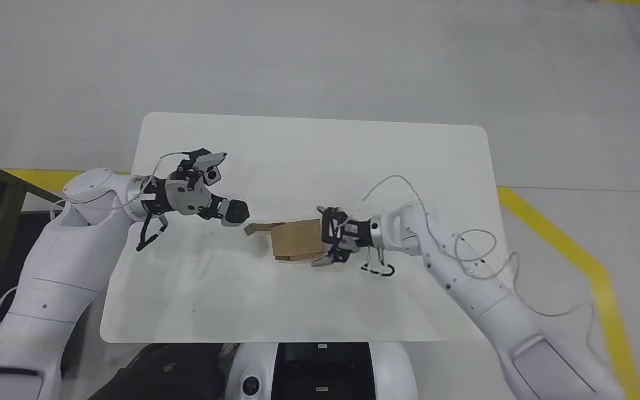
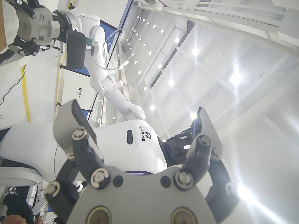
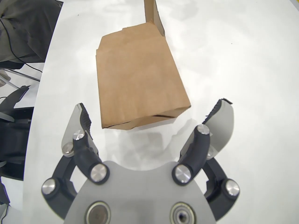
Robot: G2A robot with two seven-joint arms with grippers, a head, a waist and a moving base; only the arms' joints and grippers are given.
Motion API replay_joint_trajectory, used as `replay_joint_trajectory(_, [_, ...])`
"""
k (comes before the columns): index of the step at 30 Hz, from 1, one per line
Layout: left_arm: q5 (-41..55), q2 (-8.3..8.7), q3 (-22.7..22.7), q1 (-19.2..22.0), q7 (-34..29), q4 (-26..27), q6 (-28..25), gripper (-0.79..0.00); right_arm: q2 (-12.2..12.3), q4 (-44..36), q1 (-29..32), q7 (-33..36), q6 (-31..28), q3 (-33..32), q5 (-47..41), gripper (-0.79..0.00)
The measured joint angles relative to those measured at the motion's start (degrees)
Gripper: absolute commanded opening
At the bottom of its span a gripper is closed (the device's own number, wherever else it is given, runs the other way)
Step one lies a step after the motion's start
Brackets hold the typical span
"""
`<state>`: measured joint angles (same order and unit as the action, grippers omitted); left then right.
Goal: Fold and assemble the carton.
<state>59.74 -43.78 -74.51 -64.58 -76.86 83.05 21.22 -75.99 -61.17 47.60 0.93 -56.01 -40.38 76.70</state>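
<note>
A brown carton (image 1: 296, 240) lies flat on the white table (image 1: 400, 160), near its middle. One flap (image 1: 262, 228) sticks out from the end that faces my left gripper. In the right wrist view the carton (image 3: 137, 78) has its near end just ahead of my right gripper (image 3: 153, 115). That gripper is open, its fingers either side of the end and not touching it. My right gripper (image 1: 331, 250) is at the carton's right end. My left gripper (image 1: 237, 211) hovers a little left of the flap. It is open and empty (image 2: 139, 115), tilted up toward the ceiling.
A loose cable loop (image 1: 380, 268) hangs by the right wrist, close to the table. The table's front edge (image 1: 300, 342) runs near my body. Bare tabletop stretches behind the carton and to the right.
</note>
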Motion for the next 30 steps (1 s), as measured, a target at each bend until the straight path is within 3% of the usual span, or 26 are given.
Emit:
replay_joint_trajectory(6, [-0.40,-0.09,-0.30,-0.19,0.10,0.33,0.42,0.000,-1.66,3.66,-2.68,-2.17,-1.19,2.85,0.17,-0.009])
replay_joint_trajectory(8, [-0.53,-0.10,-0.48,-0.24,0.07,0.38,0.51,0.000,-2.00,4.47,-3.17,-2.65,-1.30,3.37,0.30,-0.305])
replay_joint_trajectory(9, [-0.63,-0.10,-0.60,-0.28,0.06,0.43,0.54,0.000,-2.19,4.91,-3.42,-2.94,-1.31,3.64,0.43,-0.394])
replay_joint_trajectory(10, [-0.69,-0.11,-0.69,-0.32,0.03,0.46,0.57,0.000,-2.30,5.22,-3.59,-3.16,-1.31,3.80,0.52,-0.413])
replay_joint_trajectory(26, [-0.55,-0.23,-2.51,-1.41,-0.05,0.39,0.11,0.000,-1.53,4.42,-2.27,-8.41,-0.98,1.59,1.21,-0.570])
replay_joint_trajectory(30, [-1.68,-0.21,-2.83,-1.93,1.13,0.11,0.22,0.000,-0.92,3.16,-0.99,-8.68,0.04,0.24,1.01,-0.533])
